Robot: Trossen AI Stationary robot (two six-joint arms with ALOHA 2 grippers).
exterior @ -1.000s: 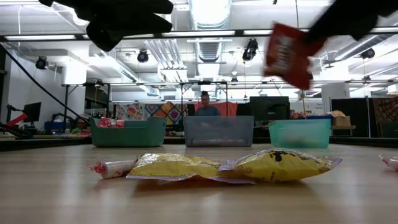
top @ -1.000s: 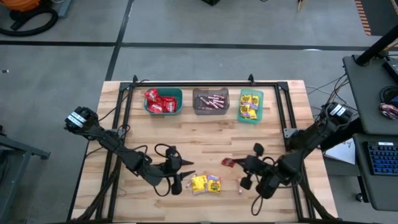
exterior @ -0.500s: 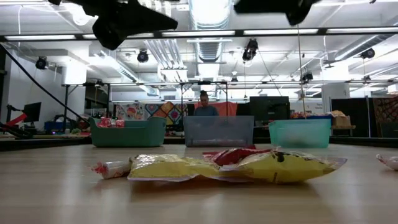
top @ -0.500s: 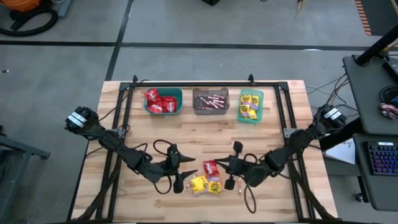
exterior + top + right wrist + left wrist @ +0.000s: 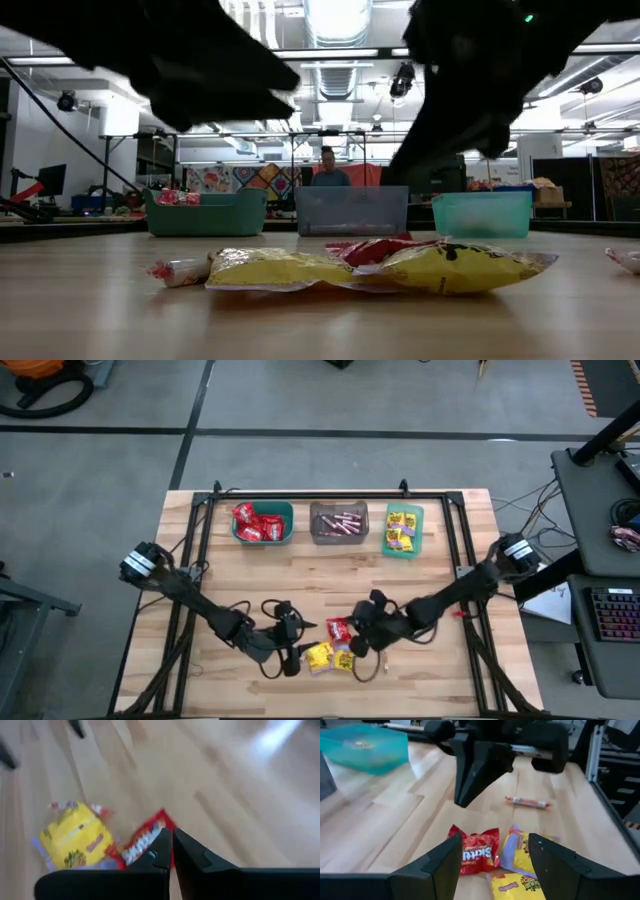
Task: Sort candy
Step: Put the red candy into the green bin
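- Your loose candy lies in a small heap near the front middle of the table [image 5: 420, 585]: one red packet [image 5: 339, 629] and two yellow packets [image 5: 331, 656].
- The red packet [image 5: 478, 852] is shiny and crinkled, its white lettering reading "Skittles"; the yellow ones [image 5: 520, 855] carry print too small to read.
- A thin pinkish stick [image 5: 527, 802] lies apart on the wood.
- Your left gripper [image 5: 291, 647] hangs just beside the heap, fingers [image 5: 440, 865] half open.
- Your right gripper [image 5: 357, 639] is over the heap's other side, fingers [image 5: 156, 851] pressed nearly together, nothing between them.
- Sorted candy fills the teal bin [image 5: 263, 523], grey bin [image 5: 337, 523] and green bin [image 5: 402, 529] at the far edge.
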